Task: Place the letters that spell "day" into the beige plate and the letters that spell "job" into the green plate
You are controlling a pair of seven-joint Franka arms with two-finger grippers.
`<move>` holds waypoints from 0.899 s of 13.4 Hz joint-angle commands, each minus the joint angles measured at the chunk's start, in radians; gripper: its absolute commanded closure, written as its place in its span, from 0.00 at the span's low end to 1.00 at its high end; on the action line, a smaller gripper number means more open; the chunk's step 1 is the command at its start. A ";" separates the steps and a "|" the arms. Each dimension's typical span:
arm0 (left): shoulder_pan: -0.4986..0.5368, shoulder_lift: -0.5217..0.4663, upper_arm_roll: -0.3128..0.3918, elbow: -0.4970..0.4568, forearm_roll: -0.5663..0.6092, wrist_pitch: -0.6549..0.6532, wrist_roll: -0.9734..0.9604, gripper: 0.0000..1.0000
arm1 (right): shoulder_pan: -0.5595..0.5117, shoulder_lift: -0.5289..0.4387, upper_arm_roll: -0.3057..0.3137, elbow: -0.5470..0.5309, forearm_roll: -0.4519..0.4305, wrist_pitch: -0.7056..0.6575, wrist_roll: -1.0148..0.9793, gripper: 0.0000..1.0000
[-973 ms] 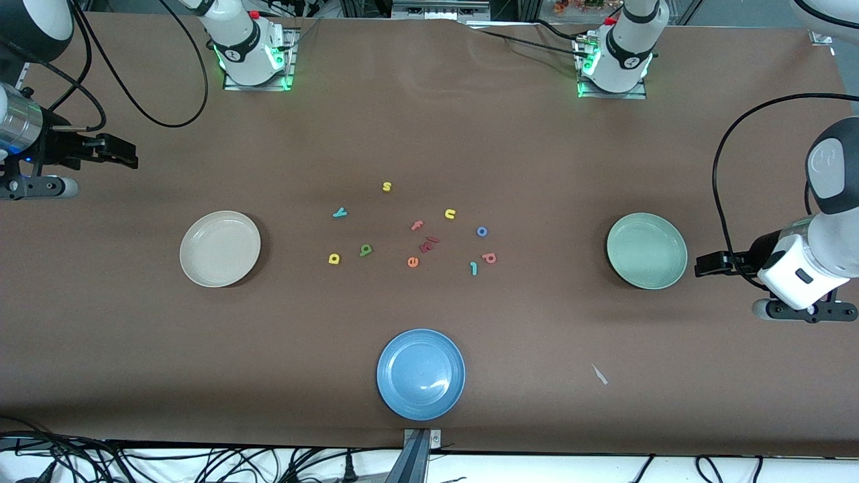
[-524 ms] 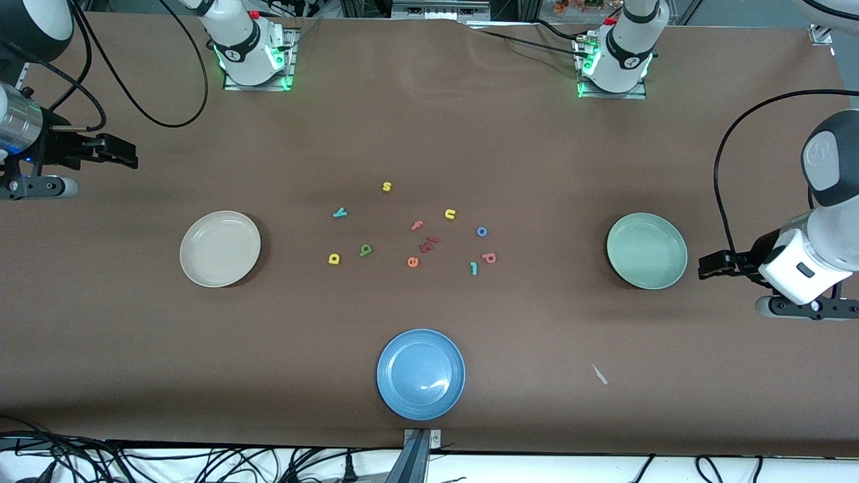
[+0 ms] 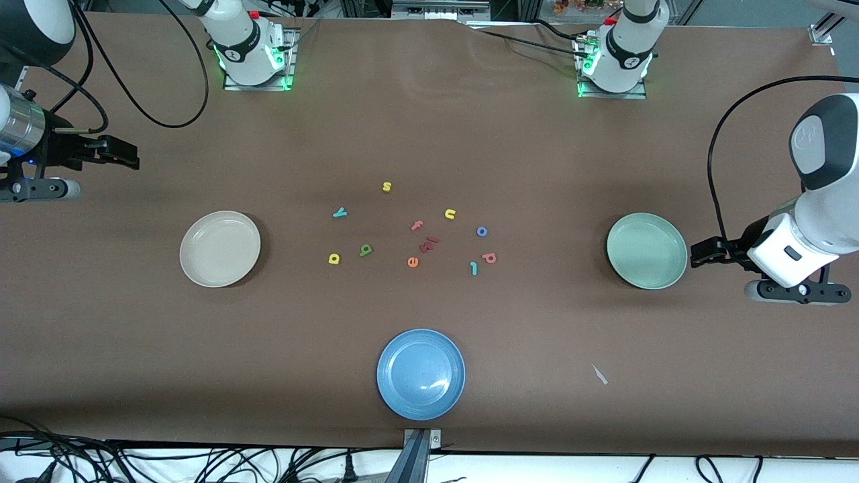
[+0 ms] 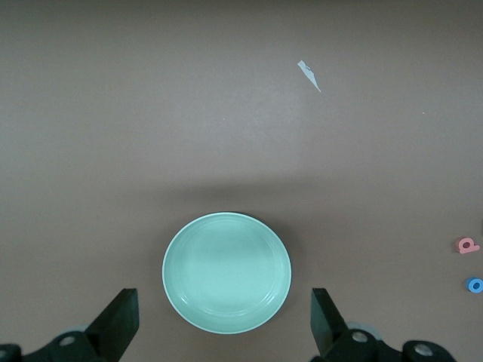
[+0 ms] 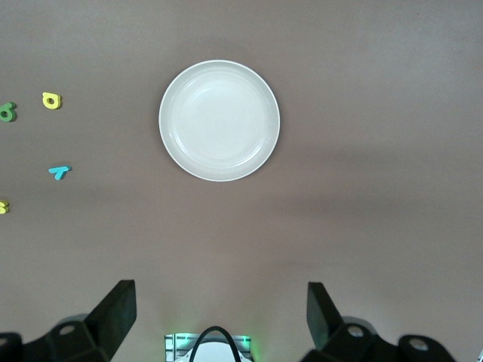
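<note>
The beige plate (image 3: 220, 249) (image 5: 219, 121) lies toward the right arm's end of the table, the green plate (image 3: 647, 251) (image 4: 226, 271) toward the left arm's end; both hold nothing. Between them lie the letters: yellow round one (image 3: 334, 258) (image 5: 51, 100), green stemmed one (image 3: 366, 250) (image 5: 6, 111), teal "y" (image 3: 340, 213) (image 5: 59, 172), blue "o" (image 3: 482, 231) (image 4: 475, 285), pinkish-red "p" shape (image 3: 489, 257) (image 4: 468, 245), teal "j" (image 3: 473, 268). My left gripper (image 3: 701, 253) (image 4: 224, 324) hangs open over the table by the green plate's rim. My right gripper (image 3: 126, 155) (image 5: 219, 317) waits open above the table's right-arm end.
Among the letters also lie a yellow "s" (image 3: 386, 186), yellow "u" (image 3: 449, 214), pink "f" (image 3: 417, 225), dark red pieces (image 3: 428, 243) and an orange "e" (image 3: 413, 261). A blue plate (image 3: 421, 373) sits nearest the front camera. A paper scrap (image 3: 599, 374) (image 4: 309, 75) lies beside it.
The left arm has swung slightly, bringing its open gripper a little closer to the green plate. The right arm and all letters have stayed put.
</note>
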 commanded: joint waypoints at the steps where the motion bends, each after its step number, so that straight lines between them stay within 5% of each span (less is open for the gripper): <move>1: -0.007 -0.014 -0.023 -0.028 0.012 -0.013 -0.012 0.00 | 0.007 0.008 0.001 0.022 0.011 -0.014 0.017 0.00; 7: -0.039 0.101 -0.221 -0.051 0.006 0.002 -0.430 0.00 | 0.010 0.012 0.006 0.014 0.013 -0.008 0.058 0.00; 12: -0.167 0.214 -0.229 -0.051 -0.008 0.080 -0.736 0.00 | 0.025 0.055 0.007 0.020 0.013 0.016 0.096 0.00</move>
